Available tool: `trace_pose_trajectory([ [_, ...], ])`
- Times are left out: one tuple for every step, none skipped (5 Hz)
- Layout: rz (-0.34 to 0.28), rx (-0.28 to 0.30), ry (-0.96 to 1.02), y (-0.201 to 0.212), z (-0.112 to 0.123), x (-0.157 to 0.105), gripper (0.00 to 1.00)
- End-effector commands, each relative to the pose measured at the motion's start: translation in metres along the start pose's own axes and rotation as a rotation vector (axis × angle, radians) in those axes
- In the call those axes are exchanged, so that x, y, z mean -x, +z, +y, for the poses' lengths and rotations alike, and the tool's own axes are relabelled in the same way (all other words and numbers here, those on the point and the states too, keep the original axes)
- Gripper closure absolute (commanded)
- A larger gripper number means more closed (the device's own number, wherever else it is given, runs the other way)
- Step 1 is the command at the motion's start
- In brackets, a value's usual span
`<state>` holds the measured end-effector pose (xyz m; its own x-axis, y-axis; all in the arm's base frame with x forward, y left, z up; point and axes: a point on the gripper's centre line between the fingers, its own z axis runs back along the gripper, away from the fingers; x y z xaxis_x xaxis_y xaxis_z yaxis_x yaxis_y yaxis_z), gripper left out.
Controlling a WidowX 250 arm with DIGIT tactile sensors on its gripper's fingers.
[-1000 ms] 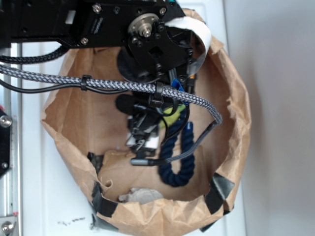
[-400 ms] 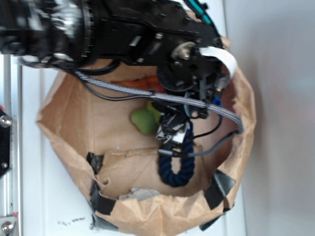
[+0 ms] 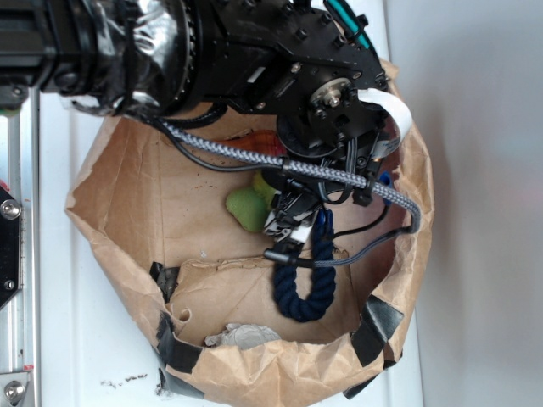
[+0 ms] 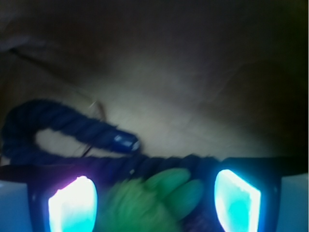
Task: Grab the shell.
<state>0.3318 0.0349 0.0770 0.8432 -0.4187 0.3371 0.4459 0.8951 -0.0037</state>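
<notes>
In the outside view, a brown paper bag is sitting open across the middle of the frame. The green plush toy is lying in the middle of it. Just above the toy, an orange bit of the shell is peeking out from under the black arm. To the right, the gripper is hanging low beside the toy, over a dark blue rope. In the wrist view, the two glowing fingers are standing apart with the green toy between them. They are holding nothing. The shell is not grabbed yet, so the gripper needs to go up the frame to it.
</notes>
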Motion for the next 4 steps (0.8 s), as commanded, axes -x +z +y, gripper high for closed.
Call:
trace_pose_trajectory([
  [-0.061,0.042,-0.046,0.065,-0.001,0.008,0.00],
  [-0.026,0.042,-0.052,0.071,0.006,0.023,0.00],
  [-0.027,-0.036,-0.067,0.072,0.008,0.042,0.00],
  [-0.006,-0.044,-0.074,0.063,0.014,0.058,0.00],
])
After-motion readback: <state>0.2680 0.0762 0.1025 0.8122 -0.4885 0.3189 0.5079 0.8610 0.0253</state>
